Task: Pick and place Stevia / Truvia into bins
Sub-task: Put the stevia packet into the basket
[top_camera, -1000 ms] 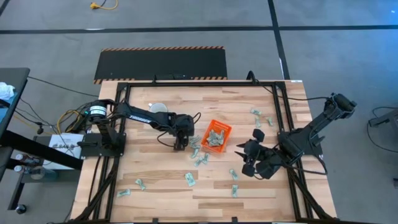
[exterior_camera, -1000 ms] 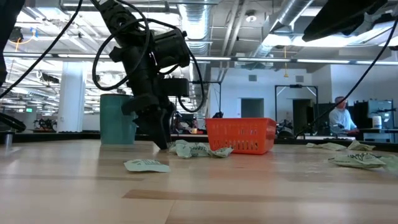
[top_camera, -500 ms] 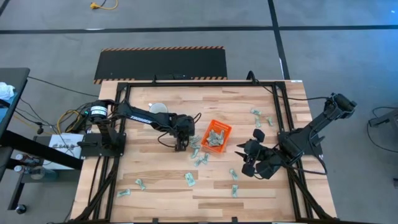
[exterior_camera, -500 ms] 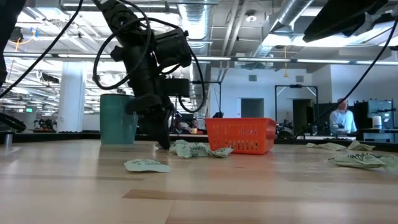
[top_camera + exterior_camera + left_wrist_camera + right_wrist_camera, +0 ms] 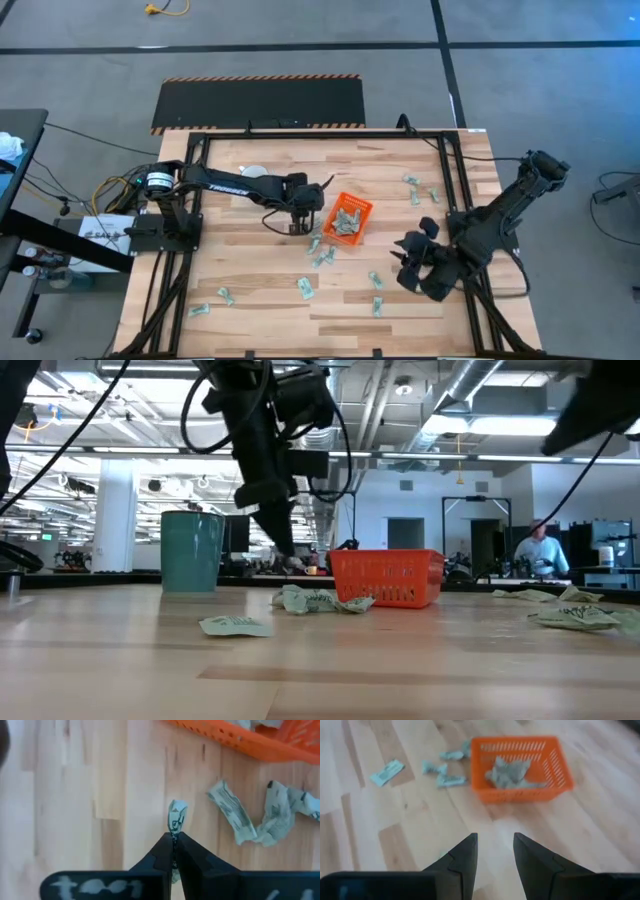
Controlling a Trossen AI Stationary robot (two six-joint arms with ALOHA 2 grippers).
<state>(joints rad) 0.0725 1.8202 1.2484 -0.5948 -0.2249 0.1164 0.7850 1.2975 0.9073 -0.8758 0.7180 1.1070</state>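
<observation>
While the left end effector point(image 5: 296, 222) sits just left of centre in the high view, beside the orange bin point(image 5: 348, 219), its fingers point(image 5: 162, 852) are pressed together on one crumpled Stevia sachet point(image 5: 176, 815) — pinched by its lower end, w/ the rest sticking up past the tips. In the low view that end effector point(image 5: 283, 548) hangs clear of the table point(image 5: 320, 660), left of the bin point(image 5: 387, 578).

Bin holds a heap of sachets point(image 5: 512, 770). More sachets lie loose on the table just below-left of the bin point(image 5: 320, 250), some lower centre point(image 5: 305, 288), some at lower left point(image 5: 198, 310), a few at upper right point(image 5: 412, 184).

Right end effector point(image 5: 410, 268) is at lower right of the high view, well apart from the bin — fingers point(image 5: 465, 855) spread, nothing between them.

Teal mug point(image 5: 192, 550) stands at left of the low view. Person visible in the room behind, far right point(image 5: 535, 550).
</observation>
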